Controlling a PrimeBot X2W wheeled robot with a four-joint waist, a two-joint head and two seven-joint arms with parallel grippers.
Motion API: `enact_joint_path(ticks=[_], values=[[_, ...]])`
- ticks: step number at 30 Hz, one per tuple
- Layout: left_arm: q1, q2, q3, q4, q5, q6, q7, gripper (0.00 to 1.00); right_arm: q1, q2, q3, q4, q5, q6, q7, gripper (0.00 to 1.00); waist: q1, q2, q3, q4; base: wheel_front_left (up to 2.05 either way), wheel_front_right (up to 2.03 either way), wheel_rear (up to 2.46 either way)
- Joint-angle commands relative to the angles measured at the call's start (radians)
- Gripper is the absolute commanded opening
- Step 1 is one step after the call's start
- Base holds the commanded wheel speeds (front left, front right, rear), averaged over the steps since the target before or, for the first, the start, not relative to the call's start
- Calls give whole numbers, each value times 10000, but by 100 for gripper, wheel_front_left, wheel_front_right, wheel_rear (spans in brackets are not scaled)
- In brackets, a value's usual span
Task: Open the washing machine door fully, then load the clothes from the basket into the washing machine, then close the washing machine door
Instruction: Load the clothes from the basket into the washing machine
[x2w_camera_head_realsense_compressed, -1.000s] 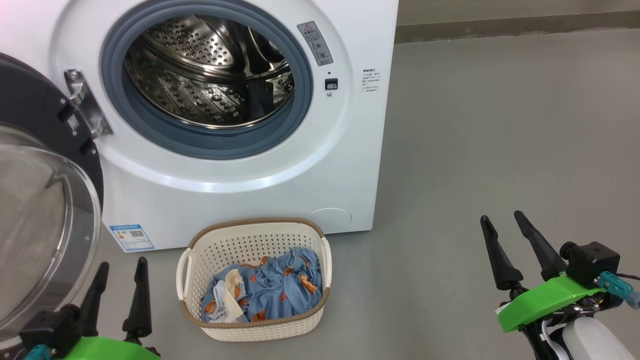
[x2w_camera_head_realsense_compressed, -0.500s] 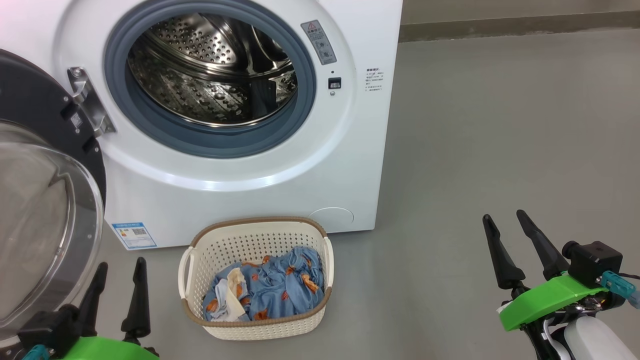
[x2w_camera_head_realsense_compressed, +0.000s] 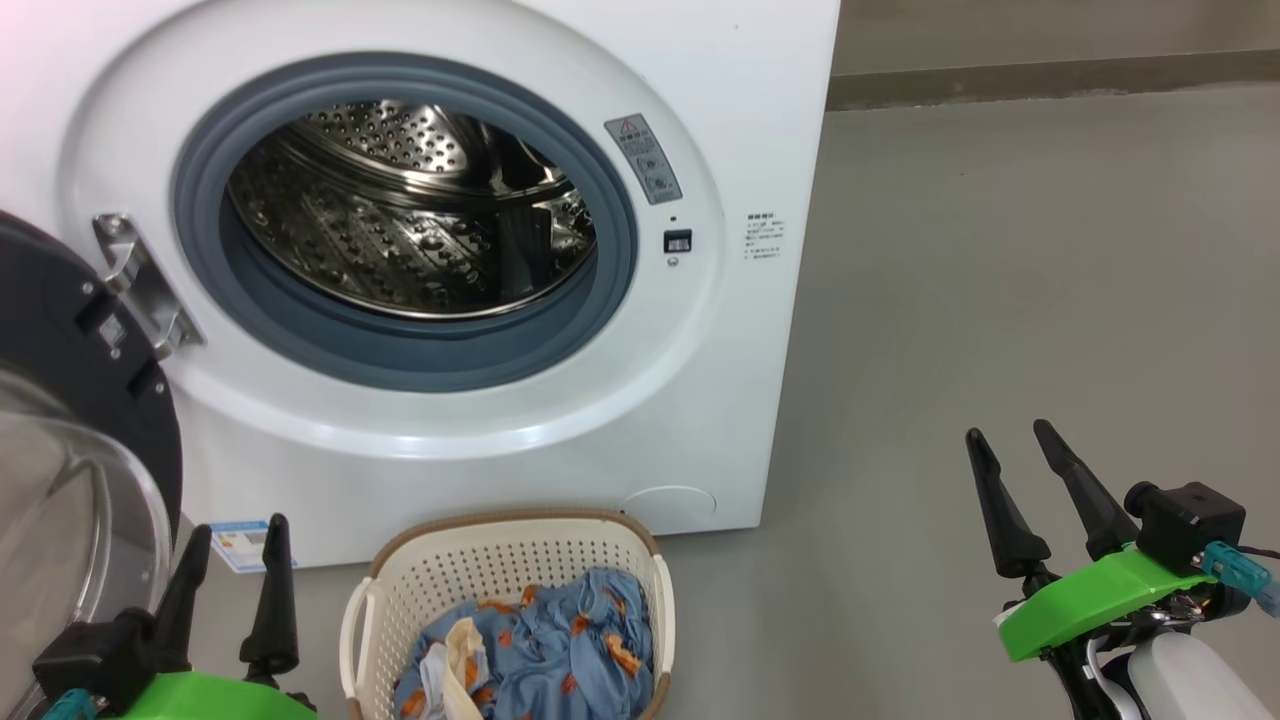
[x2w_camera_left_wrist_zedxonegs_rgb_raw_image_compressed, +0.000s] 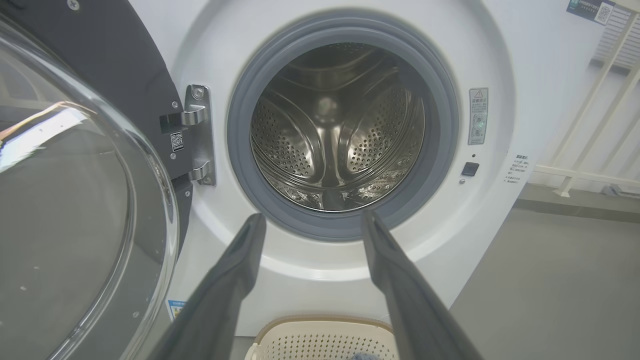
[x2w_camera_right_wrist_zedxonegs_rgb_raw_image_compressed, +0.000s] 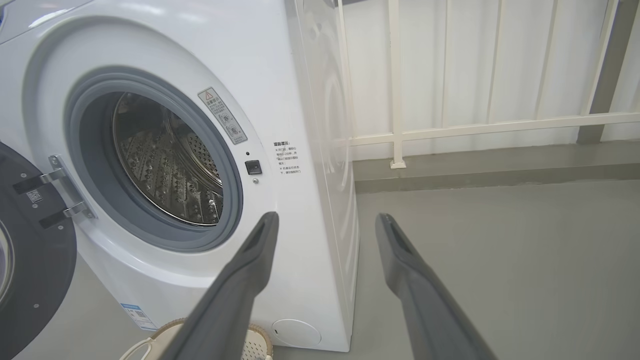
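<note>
The white washing machine (x2w_camera_head_realsense_compressed: 720, 120) stands ahead with its steel drum (x2w_camera_head_realsense_compressed: 410, 220) bare inside. Its black door with the glass bowl (x2w_camera_head_realsense_compressed: 70, 480) hangs swung wide to the left, also seen as the door (x2w_camera_left_wrist_zedxonegs_rgb_raw_image_compressed: 75, 200) close beside my left arm. On the floor before the machine sits the cream basket (x2w_camera_head_realsense_compressed: 520, 560), holding the light-blue clothes (x2w_camera_head_realsense_compressed: 550, 650) with orange prints. My left gripper (x2w_camera_head_realsense_compressed: 235, 535) is open at the lower left, left of the basket. My right gripper (x2w_camera_head_realsense_compressed: 1010, 435) is open at the lower right over bare floor, well right of the basket.
Grey floor (x2w_camera_head_realsense_compressed: 1000, 280) stretches right of the machine. A white railing (x2w_camera_right_wrist_zedxonegs_rgb_raw_image_compressed: 475, 125) runs along the wall behind it. A blue label sticker (x2w_camera_head_realsense_compressed: 240, 545) sits at the machine's lower left front.
I have rolled nearer the machine, so machine and basket sit lower in the picture. Both grippers stay open and have come forward with me; nothing else in the scene has moved.
</note>
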Motion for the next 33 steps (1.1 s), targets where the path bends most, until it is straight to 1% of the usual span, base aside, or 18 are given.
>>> enact_joint_path(ticks=[1,8,33], values=[[-281,322,379,-308,-65,43,-102,100,-291,-112,143,-211,-118,75,-122,100,-1,-1,3,6,119,-119,0],[-257,329,355,-329,-81,94,-101,100,-301,-106,166,-204,-109,75,-122,100,-1,-1,16,27,65,-65,0],[-342,376,254,-218,-121,93,-125,100,-359,-127,249,-153,-111,75,-122,100,-1,-1,-11,23,0,0,0]])
